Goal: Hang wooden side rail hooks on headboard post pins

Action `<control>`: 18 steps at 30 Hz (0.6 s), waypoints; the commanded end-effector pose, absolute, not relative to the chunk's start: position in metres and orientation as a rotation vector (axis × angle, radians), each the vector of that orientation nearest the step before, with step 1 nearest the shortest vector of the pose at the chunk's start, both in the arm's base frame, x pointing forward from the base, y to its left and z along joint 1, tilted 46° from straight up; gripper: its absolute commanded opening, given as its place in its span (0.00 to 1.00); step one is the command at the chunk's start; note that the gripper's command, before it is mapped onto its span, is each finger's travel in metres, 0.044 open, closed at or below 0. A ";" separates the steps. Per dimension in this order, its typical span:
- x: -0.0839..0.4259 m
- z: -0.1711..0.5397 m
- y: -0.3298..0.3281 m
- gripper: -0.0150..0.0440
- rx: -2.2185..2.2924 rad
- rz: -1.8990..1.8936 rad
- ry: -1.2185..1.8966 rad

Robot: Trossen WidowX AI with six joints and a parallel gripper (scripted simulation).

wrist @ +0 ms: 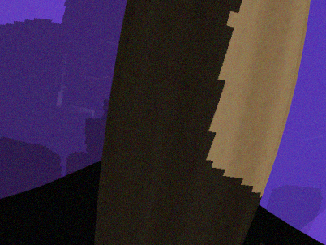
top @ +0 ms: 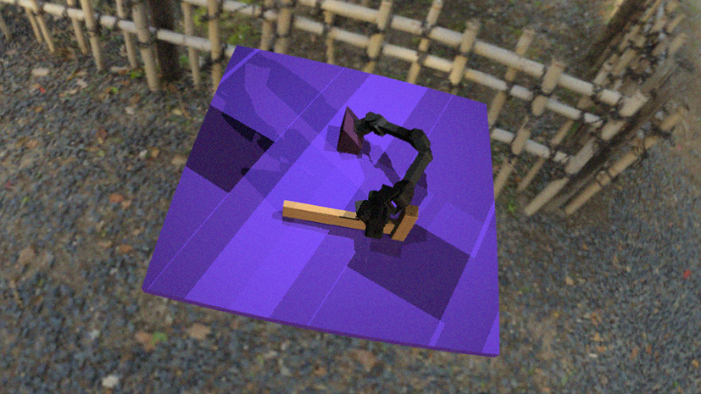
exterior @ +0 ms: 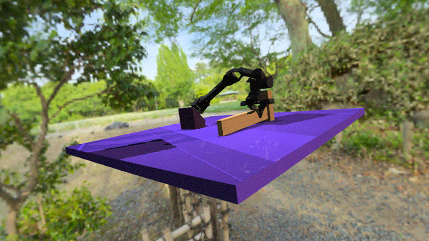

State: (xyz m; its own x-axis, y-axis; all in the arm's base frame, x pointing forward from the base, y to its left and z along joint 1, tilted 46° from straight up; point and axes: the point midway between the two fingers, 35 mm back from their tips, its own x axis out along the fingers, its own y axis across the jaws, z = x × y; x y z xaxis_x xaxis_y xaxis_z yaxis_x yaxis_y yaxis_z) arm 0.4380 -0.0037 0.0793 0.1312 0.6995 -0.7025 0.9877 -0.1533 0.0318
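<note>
The wooden side rail (top: 318,214) (exterior: 238,121) (wrist: 162,122) lies lengthwise on the purple table (top: 236,278) (exterior: 192,162), its far end down on the table top. Its other end is at the wooden headboard post (top: 405,224) (exterior: 269,108), which stands upright at the right. My black gripper (exterior: 260,113) is shut on the rail near the post, from above. In the wrist view the rail fills the middle, between the two black fingers. The steel hooks, the slot and its pins are hidden, so I cannot tell whether the hooks sit on the pins.
The arm's dark base block (top: 350,132) (exterior: 191,118) stands at the back of the table. The black arm (top: 419,165) (exterior: 217,90) arches from it to the gripper. Broad shadows cross the table. A bamboo fence (top: 463,53) stands beyond the table.
</note>
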 end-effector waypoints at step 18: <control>0.440 0.079 -0.005 0.25 1.929 -0.746 1.608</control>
